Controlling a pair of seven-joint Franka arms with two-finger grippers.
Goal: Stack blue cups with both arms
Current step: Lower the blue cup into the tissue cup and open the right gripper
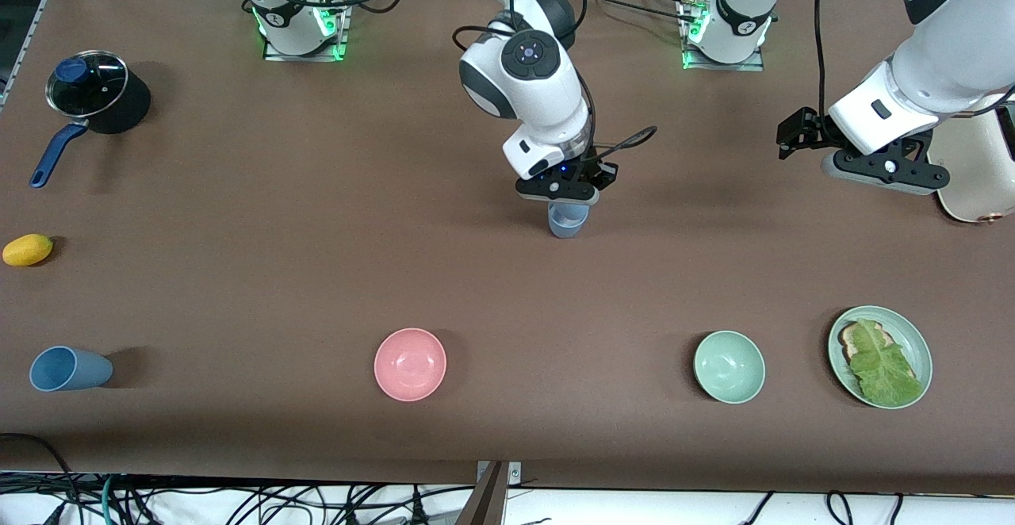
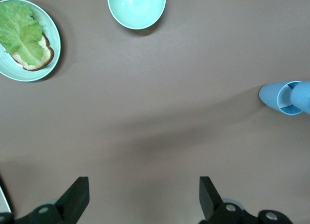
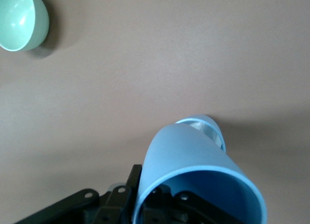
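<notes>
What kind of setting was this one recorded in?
Probably a robotics lab: two arms bolted to a brown table, loose cables below its edge, and staged kitchen props like a lidded saucepan and pink bowl.

right end effector [image 1: 559, 194] hides the cup [image 1: 568, 220] rim, seemingly.

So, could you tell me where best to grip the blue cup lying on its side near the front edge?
The lying cup points its open mouth toward the right arm's end, so probably come down from above and close the gripper across its tapered wall mid-body.
</notes>
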